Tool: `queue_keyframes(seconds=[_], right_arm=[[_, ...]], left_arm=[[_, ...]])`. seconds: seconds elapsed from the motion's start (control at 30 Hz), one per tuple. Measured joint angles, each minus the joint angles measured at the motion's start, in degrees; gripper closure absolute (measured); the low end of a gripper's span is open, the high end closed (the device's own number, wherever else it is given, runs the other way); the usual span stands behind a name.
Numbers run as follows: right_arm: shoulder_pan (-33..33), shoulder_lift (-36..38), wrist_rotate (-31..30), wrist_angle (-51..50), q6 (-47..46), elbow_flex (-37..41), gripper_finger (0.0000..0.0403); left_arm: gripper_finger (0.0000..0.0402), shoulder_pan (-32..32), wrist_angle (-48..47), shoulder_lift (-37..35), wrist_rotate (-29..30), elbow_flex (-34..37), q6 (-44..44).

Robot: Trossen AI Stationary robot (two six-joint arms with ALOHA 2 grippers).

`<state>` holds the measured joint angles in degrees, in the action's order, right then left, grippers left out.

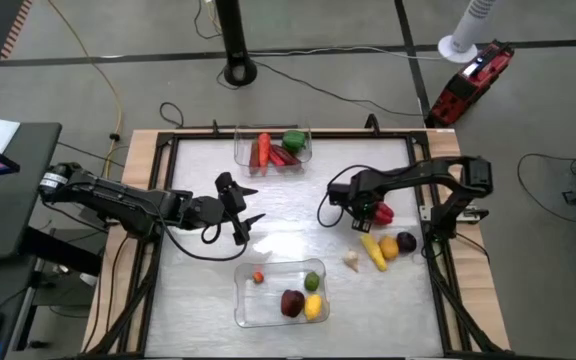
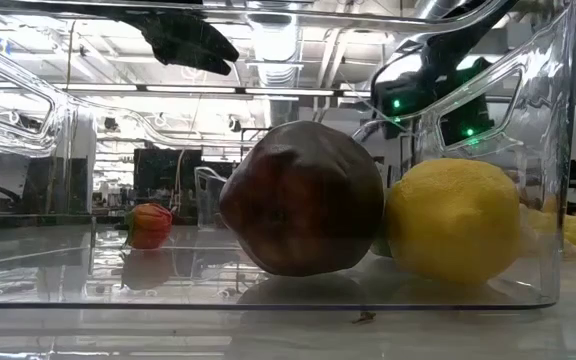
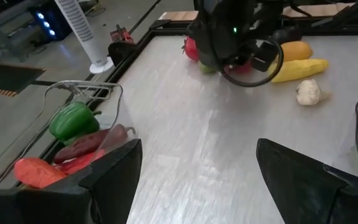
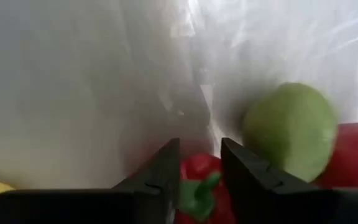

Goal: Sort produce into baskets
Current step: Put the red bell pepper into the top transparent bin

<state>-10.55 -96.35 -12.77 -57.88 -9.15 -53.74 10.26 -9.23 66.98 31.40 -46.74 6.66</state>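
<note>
Reaching down, right gripper [image 4: 199,163] fingers straddle a red pepper [image 4: 199,180]; left gripper [image 1: 244,208] fingers spread; no legible writing.

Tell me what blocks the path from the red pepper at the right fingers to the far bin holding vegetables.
A green fruit right beside it; otherwise bare table lies between the small red pepper and the clear plastic far bin.

The left arm reaches in from the left edge, its pincer [image 1: 240,212] hanging over mid-counter with fingers [image 3: 114,171] spread wide. The right arm folds inward from the right, its pincer [image 4: 199,163] pointing down, fingers narrowly parted.
</note>
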Motion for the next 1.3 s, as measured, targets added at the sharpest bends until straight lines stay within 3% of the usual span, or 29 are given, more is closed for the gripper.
queue_keyframes(seconds=[0.27,0.7,0.87,1.1,1.3], right_arm=[[0.3,-2.4,0.7,-3.4,0.4,0.0,0.0378],[0.9,-1.8,0.9,-7.8,1.5,-6.5,0.0379],[3.6,-1.8,1.9,-8.7,2.8,-13.9,0.0379],[10.0,-1.8,3.0,-6.4,6.0,-26.0,0.0373],[13.7,-1.7,2.3,-0.9,12.2,-32.5,0.0375]], left_arm=[[0.0097,0.0,0.0,0.0,0.1,0.0,0.0],[0.0097,0.0,0.0,0.0,0.1,0.0,0.0],[0.0097,0.0,-0.5,-0.1,0.1,-0.1,-1.0],[0.0097,4.0,-2.7,-6.0,0.3,-1.8,-1.2],[0.0097,7.2,-3.3,-6.5,4.5,-1.7,-3.0]])
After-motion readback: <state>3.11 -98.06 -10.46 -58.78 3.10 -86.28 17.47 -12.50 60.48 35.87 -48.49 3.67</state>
